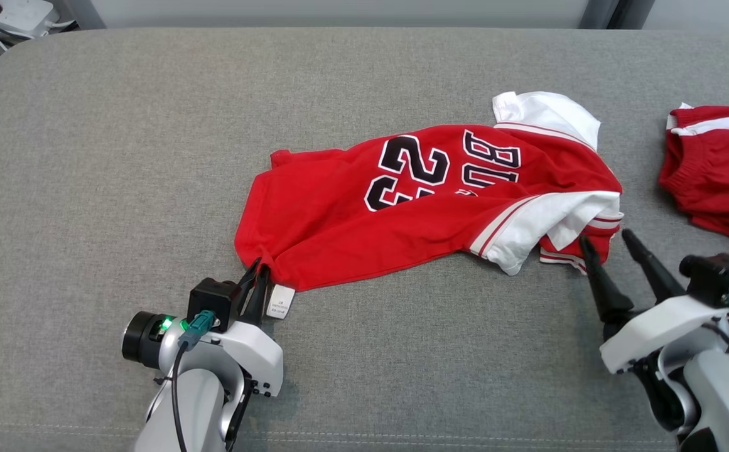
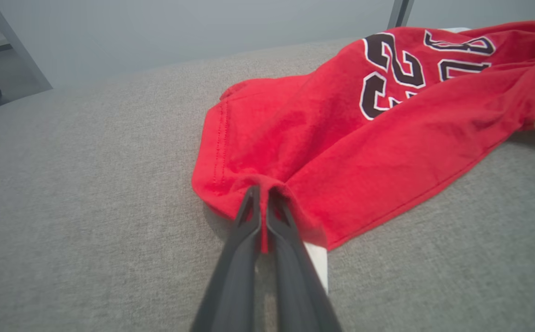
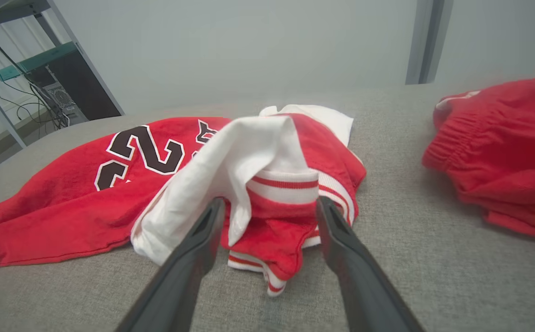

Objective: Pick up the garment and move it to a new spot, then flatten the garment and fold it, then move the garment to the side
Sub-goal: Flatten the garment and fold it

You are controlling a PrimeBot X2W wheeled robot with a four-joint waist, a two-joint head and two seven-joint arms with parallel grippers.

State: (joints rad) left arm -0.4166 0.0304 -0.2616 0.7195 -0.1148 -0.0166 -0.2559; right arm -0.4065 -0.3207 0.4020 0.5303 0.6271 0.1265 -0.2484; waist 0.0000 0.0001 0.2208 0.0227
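The left gripper (image 1: 257,271) was pinched shut on the hem corner of the garment (image 1: 414,207), beside a white tag (image 1: 280,300). The right gripper (image 1: 605,237) stood with fingers spread and empty, its tips at the edge of the bunched white-and-red sleeve. The jersey looked light, soft and limp (it would likely sag and drag rather than keep shape), so a second hold on that sleeve edge seemed best. It lay crumpled on the grey cushion (image 1: 119,157), stretched between both grippers, apart from the red shorts (image 1: 716,176).
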